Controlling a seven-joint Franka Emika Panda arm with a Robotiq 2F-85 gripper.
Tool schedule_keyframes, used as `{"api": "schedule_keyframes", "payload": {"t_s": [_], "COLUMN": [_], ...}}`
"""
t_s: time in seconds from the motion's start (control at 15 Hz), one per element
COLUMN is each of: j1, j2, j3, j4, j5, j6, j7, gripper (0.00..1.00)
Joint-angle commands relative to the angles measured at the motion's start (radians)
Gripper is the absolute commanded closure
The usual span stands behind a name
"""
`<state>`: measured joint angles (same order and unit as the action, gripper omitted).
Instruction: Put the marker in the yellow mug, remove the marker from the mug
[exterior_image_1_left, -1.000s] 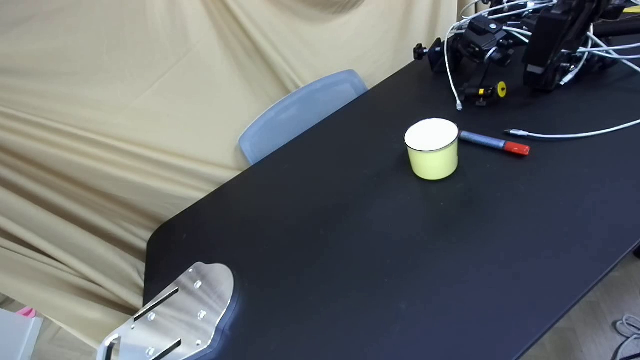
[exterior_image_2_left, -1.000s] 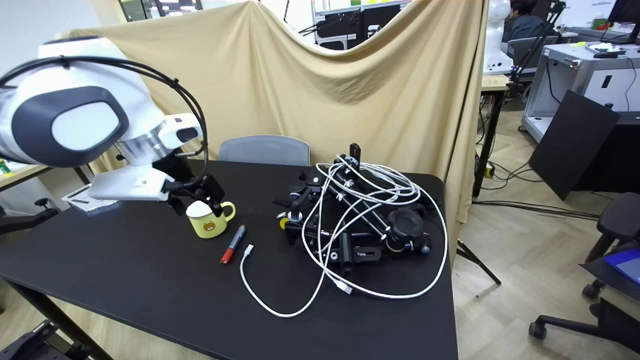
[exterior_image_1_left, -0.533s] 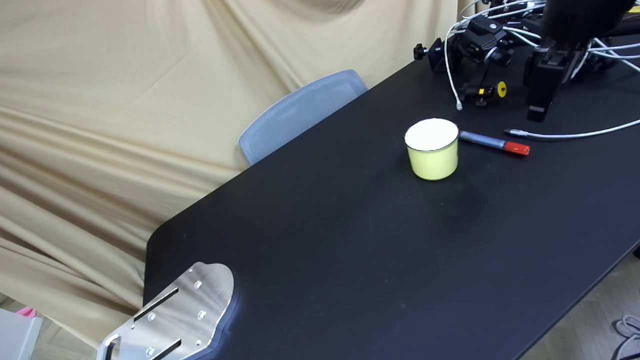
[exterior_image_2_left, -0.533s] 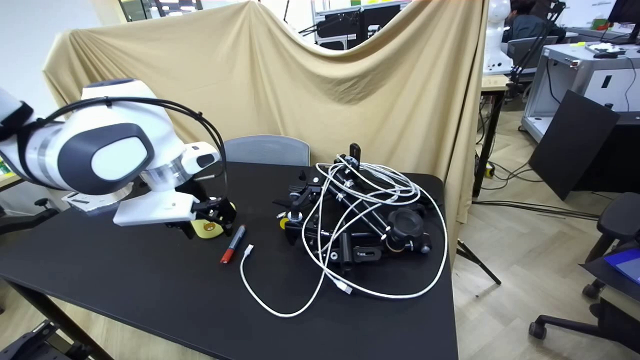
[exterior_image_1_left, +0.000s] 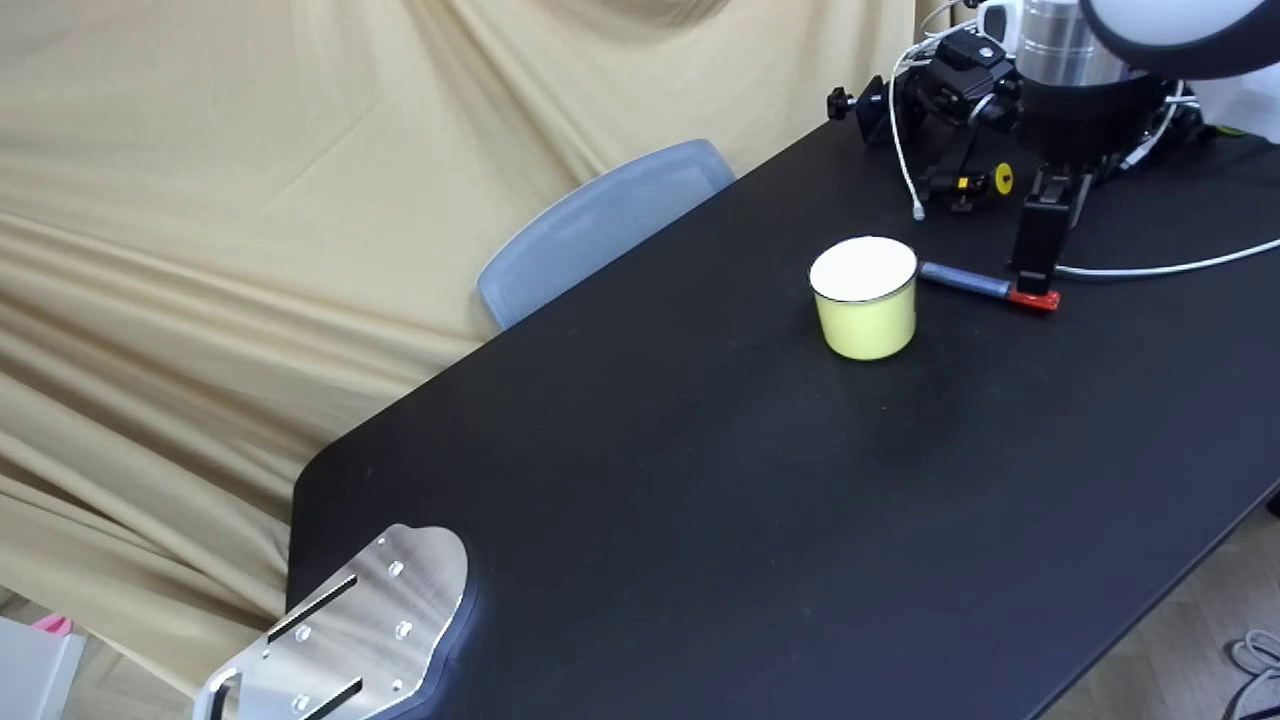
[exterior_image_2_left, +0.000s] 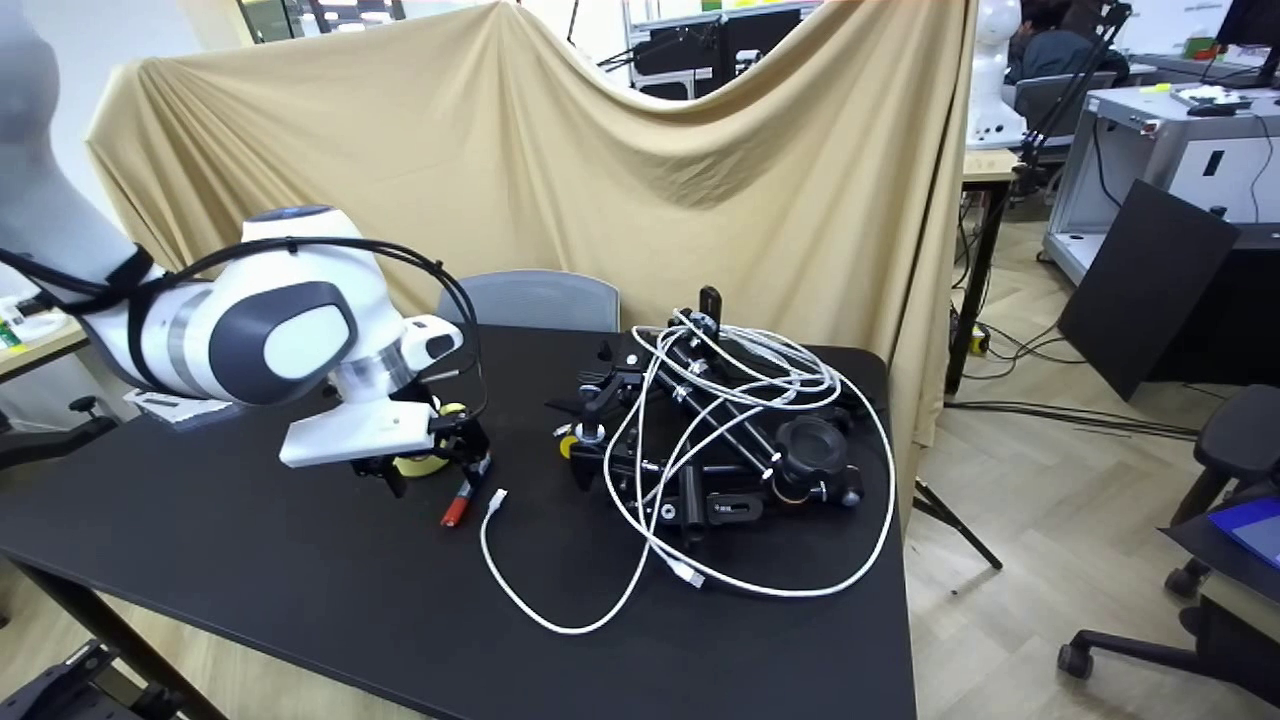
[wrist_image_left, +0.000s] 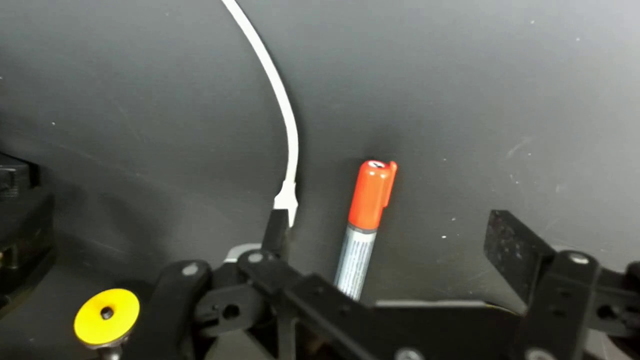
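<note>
The marker (exterior_image_1_left: 965, 281) lies flat on the black table beside the mug, with a blue-grey body and red-orange cap. It also shows in an exterior view (exterior_image_2_left: 455, 510) and in the wrist view (wrist_image_left: 367, 200), where its lower body is hidden by the gripper. The yellow mug (exterior_image_1_left: 866, 328) stands upright; in an exterior view (exterior_image_2_left: 422, 467) the gripper mostly covers it. My gripper (wrist_image_left: 387, 227) is open and empty, low over the marker's cap end. In the wrist view the marker lies between the fingers, nearer the left one. I see no contact with it.
A white cable (wrist_image_left: 277, 85) ends beside the left finger in the wrist view. Black tripod gear (exterior_image_2_left: 700, 430) with coiled white cables lies near the marker. A yellow disc (wrist_image_left: 107, 316) of that gear shows at lower left. A metal plate (exterior_image_1_left: 350, 620) is at the table's other end.
My open gripper has come almost straight down to the marker's cap end. It now covers most of the mug in an exterior view. Marker and mug have not moved.
</note>
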<state>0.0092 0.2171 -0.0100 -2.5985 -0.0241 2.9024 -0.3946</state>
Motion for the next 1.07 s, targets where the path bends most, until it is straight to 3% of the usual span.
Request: {"api": "schedule_keyframes", "payload": {"t_s": [0.0,0.8,0.87,1.0], "j1": [-0.029,0.011,0.014,0.023], "j2": [0.083,0.211,0.217,0.228], "j3": [0.031,0.011,0.011,0.007], "j4": [0.077,0.195,0.201,0.212], "j5": [-0.037,-0.062,-0.061,-0.066], "j6": [-0.004,0.001,0.001,0.004], "j7": [0.015,0.193,0.203,0.222], "gripper": [0.0,0.0,0.25,0.32]}}
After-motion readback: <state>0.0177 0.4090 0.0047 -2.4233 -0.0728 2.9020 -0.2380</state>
